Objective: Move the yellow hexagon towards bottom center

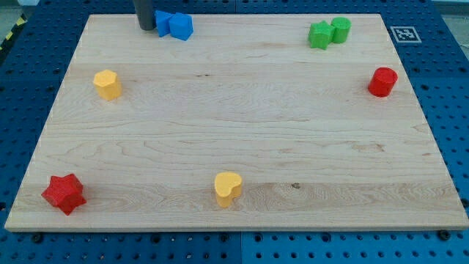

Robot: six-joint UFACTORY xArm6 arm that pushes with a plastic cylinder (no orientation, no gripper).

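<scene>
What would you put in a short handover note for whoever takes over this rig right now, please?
My tip: at the view's top left, right beside the blue blocks, on their left; whether it touches them cannot be told.
Yellow hexagon: at the board's left side, upper half, with nothing touching it.
Yellow heart-shaped block: already sits at bottom centre, so the hexagon needs a spot beside it.
Done: nothing visible; the hexagon is far from bottom centre.
Left: bring the tip to the hexagon's upper-left side, then push it down and to the view's right.
Red star sits at bottom left, off that path.
</scene>
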